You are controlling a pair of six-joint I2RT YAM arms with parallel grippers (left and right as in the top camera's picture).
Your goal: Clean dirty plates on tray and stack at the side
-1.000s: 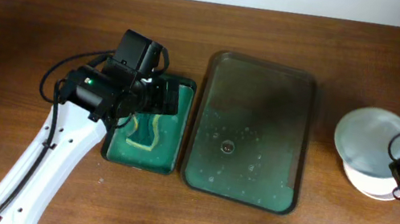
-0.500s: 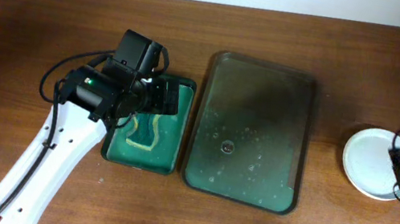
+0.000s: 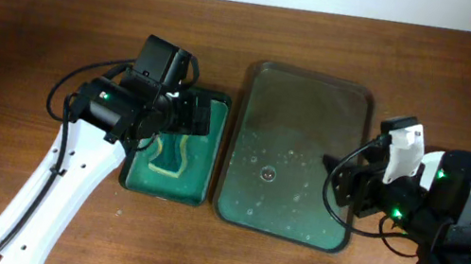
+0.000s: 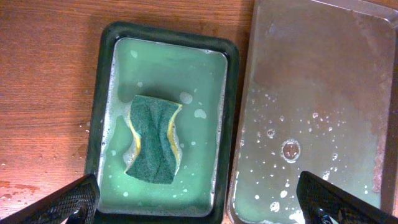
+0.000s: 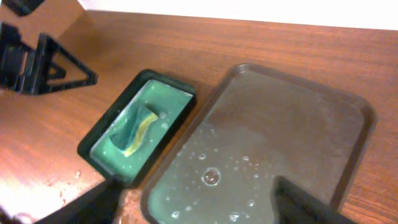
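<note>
**Wet tray bare, plates partly hidden**

The right hand [image 5: 196, 208], fingers spread and empty, hangs over the right rim of the large grey-brown rectangular tray [image 3: 305, 115] at centre frame; its bed carries only soapy droplets. The round white plates show only as a sliver behind the right arm. A blind sweep could topple them. Farther left, the small green rectangular container [image 4: 231, 112] holds a green-and-yellow sponge [image 4: 152, 140] in murky water, with the left hand [image 4: 202, 202] open above it. A careless dip could slop water onto the wooden desk [image 3: 2, 35].
</note>
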